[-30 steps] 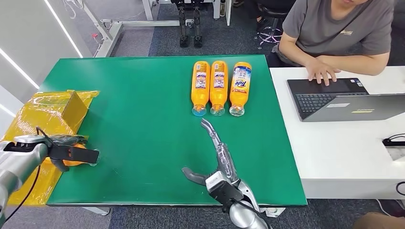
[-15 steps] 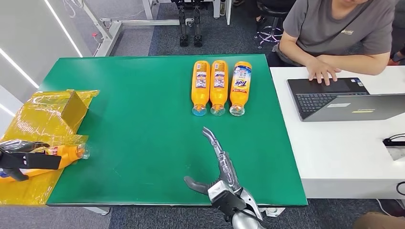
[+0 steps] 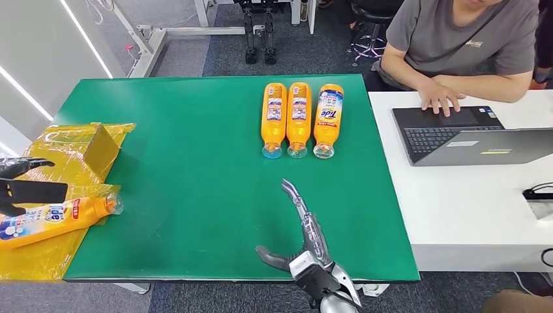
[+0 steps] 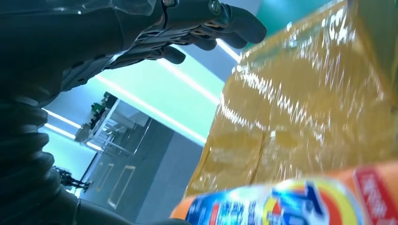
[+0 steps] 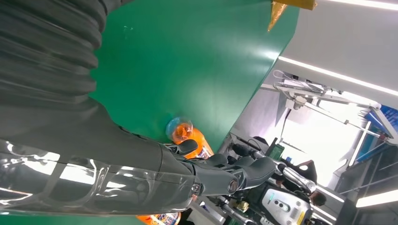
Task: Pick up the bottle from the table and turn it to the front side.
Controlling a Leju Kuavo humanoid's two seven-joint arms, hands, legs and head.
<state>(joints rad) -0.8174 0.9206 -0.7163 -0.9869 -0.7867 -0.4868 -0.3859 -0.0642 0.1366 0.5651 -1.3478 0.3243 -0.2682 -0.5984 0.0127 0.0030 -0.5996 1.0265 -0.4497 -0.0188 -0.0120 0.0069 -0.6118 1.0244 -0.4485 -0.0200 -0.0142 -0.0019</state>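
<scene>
Bottle of orange detergent lies on its side at the left edge of the green counter, partly on yellow plastic wrap, its clear cap toward the counter's middle. Its label faces up; in my left wrist view the bottle shows a blue, yellow and red round logo, too blurred to read. My left robot hand hovers just beside the bottle, fingers apart, holding nothing. My right robot hand is stretched flat over the near middle of the counter, fingers straight, thumb out to the side, empty. Three more orange bottles lie side by side at the far edge, caps toward me. The rightmost one reads "Tide"; the other two carry small printed labels I cannot read. A person sits at a white desk with a hand on a laptop.
</scene>
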